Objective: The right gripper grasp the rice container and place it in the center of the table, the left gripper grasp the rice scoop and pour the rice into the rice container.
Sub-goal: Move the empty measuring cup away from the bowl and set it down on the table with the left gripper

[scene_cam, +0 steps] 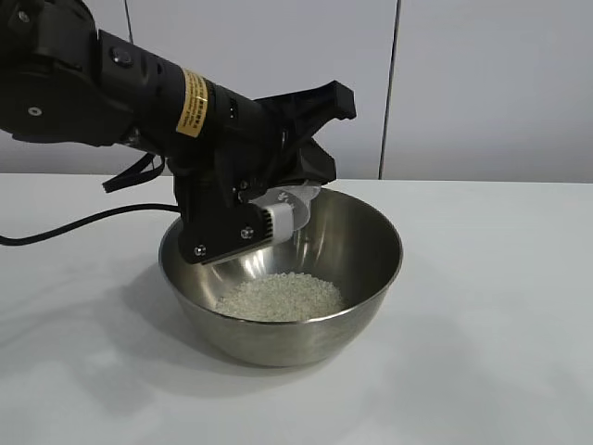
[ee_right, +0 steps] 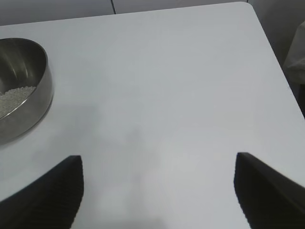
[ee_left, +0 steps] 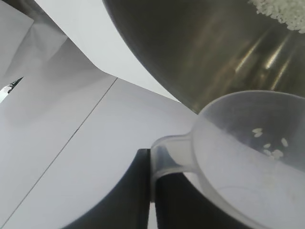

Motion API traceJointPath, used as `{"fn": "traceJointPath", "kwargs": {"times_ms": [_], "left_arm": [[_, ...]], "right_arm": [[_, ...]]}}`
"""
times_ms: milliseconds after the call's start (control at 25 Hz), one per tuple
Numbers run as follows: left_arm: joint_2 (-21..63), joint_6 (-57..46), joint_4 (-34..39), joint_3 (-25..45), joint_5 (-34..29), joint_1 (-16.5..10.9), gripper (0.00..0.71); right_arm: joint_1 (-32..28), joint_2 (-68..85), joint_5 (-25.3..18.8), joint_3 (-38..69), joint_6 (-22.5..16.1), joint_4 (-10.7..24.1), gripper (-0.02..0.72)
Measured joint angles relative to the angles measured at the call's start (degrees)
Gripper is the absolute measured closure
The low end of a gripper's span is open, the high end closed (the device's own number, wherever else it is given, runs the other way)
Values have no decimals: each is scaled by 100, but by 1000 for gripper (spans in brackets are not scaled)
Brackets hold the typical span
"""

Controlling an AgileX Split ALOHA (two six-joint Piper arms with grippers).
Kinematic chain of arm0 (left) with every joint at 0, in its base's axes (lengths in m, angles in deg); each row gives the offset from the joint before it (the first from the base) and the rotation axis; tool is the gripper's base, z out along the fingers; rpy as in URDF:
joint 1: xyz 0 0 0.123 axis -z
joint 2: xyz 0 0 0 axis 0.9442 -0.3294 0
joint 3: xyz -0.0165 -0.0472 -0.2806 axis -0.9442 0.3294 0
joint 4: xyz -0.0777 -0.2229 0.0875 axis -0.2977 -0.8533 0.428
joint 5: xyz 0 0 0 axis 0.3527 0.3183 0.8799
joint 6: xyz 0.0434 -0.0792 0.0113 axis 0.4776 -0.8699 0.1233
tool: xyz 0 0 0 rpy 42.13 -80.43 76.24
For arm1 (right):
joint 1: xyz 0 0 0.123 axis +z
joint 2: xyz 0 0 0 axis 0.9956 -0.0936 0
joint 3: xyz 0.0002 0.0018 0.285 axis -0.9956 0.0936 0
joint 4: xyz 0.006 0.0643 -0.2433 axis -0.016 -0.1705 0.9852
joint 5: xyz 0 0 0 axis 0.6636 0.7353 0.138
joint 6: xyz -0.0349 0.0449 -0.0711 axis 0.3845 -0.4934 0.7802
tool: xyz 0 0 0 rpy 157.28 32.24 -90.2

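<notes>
The steel rice container (scene_cam: pixel 361 278) stands in the middle of the white table (scene_cam: pixel 500 352), with a heap of rice (scene_cam: pixel 280 297) in its bottom. My left gripper (scene_cam: pixel 243 232) is over the container's left rim, shut on the tab handle of the clear rice scoop (scene_cam: pixel 289 206), which is tipped over the container. In the left wrist view the fingers (ee_left: pixel 128 200) pinch the handle of the rice scoop (ee_left: pixel 248 157); a few grains (ee_left: pixel 272 151) cling inside it, and the container (ee_left: pixel 200 47) is beyond. My right gripper (ee_right: pixel 158 164) is open and empty above bare table, apart from the container (ee_right: pixel 28 95).
A black cable (scene_cam: pixel 83 222) hangs in the air left of the container. The table's edge (ee_right: pixel 279 62) and rounded corner show in the right wrist view. White wall panels stand behind the table.
</notes>
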Motion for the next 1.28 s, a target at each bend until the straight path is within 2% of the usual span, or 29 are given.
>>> {"fn": "traceJointPath", "kwargs": {"times_ms": [240,360,600,720,800,960,1160,1280], "left_arm": [[0,-1676,-1295,0,1014,0,702],[11,-3179,-2309,134,1847,0,702],[605,-6112,-4371,890,3302,0,702],[1195,-7169,-5149,1473,3782,-83,702],[1521,-7619,-5526,1938,3926,-225,702],[1729,-8026,-5836,2977,4108,-719,702],[1260,-8573,-5785,3827,4371,-1425,702],[665,-9057,-5294,3910,4377,-1823,703]], "right_arm": [[0,0,0,0,0,0,114],[0,0,0,0,0,0,114],[0,0,0,0,0,0,114],[0,0,0,0,0,0,114],[0,0,0,0,0,0,114],[0,0,0,0,0,0,114],[0,0,0,0,0,0,114],[0,0,0,0,0,0,114]]}}
